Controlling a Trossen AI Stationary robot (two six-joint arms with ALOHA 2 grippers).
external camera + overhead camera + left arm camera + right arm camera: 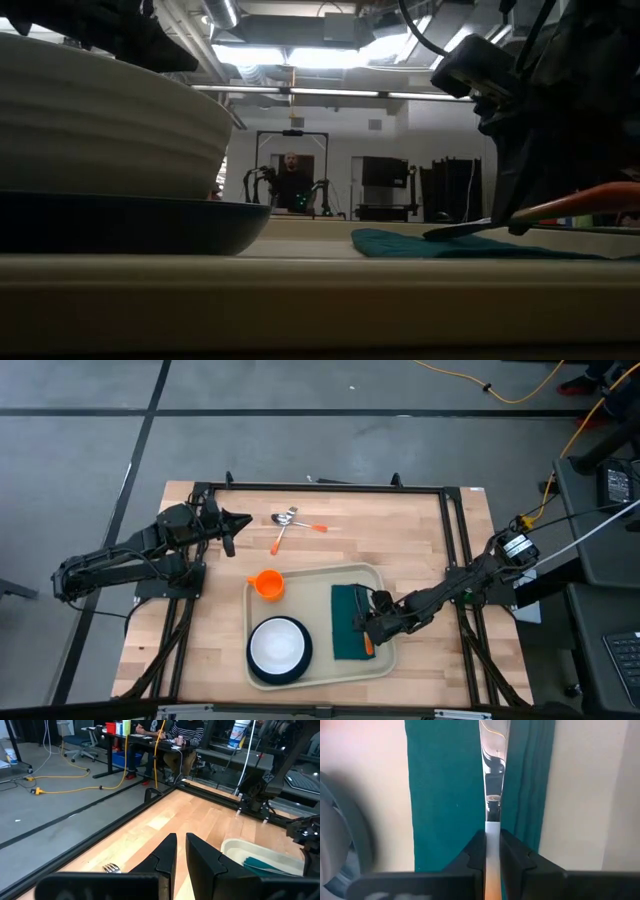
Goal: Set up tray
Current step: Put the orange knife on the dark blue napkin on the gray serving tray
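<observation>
Tray: it lay on the wooden table, in the near middle, holding a napkin, a white bowl on a dark plate, and an orange cup at its far left corner.
My right gripper: it was low over the napkin, my jaws pinched narrow on an orange-handled knife whose metal blade lay along the cloth.
My left gripper: it waited over bare table near the far left, jaws nearly together and holding nothing.
Loose cutlery: a spoon and fork lay beyond the tray, just beside my left gripper.
</observation>
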